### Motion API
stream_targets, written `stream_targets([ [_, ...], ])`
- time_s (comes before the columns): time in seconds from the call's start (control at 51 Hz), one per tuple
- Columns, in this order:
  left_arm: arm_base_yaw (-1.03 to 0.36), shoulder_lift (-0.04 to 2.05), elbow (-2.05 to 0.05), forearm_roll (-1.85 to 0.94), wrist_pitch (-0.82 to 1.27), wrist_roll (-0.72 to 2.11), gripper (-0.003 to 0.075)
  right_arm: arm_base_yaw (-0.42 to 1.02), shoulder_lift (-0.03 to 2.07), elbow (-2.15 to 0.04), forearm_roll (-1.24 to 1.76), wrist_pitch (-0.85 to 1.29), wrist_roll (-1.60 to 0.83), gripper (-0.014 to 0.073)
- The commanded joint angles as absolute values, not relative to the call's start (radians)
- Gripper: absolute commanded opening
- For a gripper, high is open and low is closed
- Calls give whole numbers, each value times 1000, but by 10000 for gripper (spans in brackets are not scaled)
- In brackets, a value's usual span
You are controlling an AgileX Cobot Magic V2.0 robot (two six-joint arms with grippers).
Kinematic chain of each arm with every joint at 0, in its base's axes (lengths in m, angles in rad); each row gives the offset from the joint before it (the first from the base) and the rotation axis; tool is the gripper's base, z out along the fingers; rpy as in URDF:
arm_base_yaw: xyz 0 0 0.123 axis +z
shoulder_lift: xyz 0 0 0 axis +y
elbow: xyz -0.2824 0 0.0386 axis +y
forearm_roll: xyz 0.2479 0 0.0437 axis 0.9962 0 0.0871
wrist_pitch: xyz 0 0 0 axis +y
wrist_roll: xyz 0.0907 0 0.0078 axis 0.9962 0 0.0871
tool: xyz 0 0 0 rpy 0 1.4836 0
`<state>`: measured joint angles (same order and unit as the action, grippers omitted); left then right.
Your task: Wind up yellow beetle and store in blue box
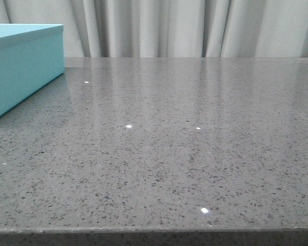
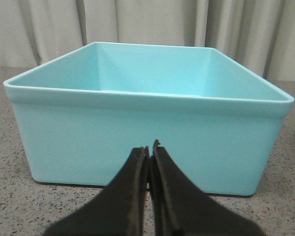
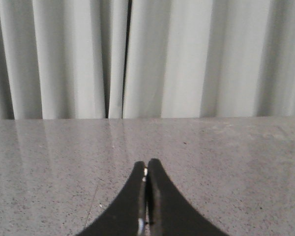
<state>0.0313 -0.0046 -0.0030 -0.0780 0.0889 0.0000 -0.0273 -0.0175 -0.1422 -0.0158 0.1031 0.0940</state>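
The blue box (image 1: 20, 66) stands at the far left of the table in the front view, cut off by the frame edge. In the left wrist view the blue box (image 2: 147, 142) fills the middle; its inside looks empty as far as it shows. My left gripper (image 2: 149, 148) is shut and empty, close in front of the box's near wall. My right gripper (image 3: 146, 164) is shut and empty over bare grey tabletop. The yellow beetle is not in any view. Neither gripper shows in the front view.
The grey speckled stone table (image 1: 174, 154) has its front edge along the bottom of the front view. A pale pleated curtain (image 1: 185, 25) hangs behind the table's far edge, also in the right wrist view (image 3: 147, 54).
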Motion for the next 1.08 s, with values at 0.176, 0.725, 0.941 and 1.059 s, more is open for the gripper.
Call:
stream_targets([
  [0.176, 34, -38, 40, -80, 13, -8, -20, -52, -29, -15, 0, -124, 81, -35],
  [0.725, 34, -38, 40, -80, 13, -8, -20, -52, -30, 9, 8, -100, 81, -35],
  [0.941, 34, -38, 40, -80, 13, -8, -20, -52, -30, 9, 8, -99, 81, -35],
  [1.059, 34, -38, 40, -80, 13, -8, -20, -52, -30, 9, 8, -99, 81, -35],
])
